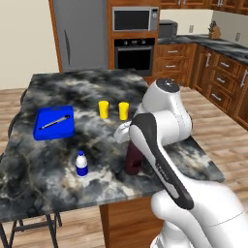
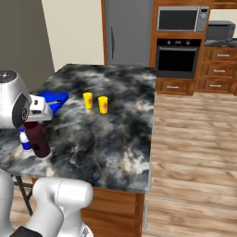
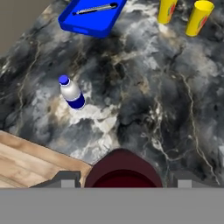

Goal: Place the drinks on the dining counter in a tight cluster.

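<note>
The dark maroon bottle (image 3: 123,168) stands upright at the bottom centre of the hand view, between the two finger tips (image 3: 65,180) of the gripper (image 3: 122,181), whose jaws sit spread around it. Whether they press it is unclear. Its top is cut off there. The small white bottle (image 3: 71,92) stands upright at left centre on the dining counter (image 3: 144,100), well apart.
</note>
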{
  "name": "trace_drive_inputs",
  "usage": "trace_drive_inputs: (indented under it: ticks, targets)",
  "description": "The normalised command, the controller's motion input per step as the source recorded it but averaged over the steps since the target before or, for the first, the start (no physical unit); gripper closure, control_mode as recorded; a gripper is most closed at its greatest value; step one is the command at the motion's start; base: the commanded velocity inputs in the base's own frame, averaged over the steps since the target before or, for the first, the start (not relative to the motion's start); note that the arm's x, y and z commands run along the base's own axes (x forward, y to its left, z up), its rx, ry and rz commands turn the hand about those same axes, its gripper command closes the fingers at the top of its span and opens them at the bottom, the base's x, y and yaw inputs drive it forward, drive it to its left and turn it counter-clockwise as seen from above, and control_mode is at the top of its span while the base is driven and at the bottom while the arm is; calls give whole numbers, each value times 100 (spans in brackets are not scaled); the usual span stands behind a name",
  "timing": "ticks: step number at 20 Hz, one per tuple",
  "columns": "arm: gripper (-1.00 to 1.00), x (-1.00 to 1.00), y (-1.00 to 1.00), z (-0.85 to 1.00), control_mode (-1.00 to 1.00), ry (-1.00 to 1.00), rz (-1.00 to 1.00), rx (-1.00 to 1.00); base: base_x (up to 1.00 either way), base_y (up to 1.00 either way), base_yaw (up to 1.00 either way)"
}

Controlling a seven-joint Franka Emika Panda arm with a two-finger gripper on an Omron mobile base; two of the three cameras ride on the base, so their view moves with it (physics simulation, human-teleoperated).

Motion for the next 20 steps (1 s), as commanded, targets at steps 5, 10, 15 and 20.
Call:
trace_drive_inputs:
  ticks: [5,10,15,20]
  targets:
    - [100,66,6,0,-100,6,0,0,0,0,0]
    - [100,36,0,-4,-100,2,0,0,0,0,0]
    - [100,0,24,-38,-100,3,1,2,0,0,0]
    - [100,1,22,-24,-100,-8,1,6,0,0,0]
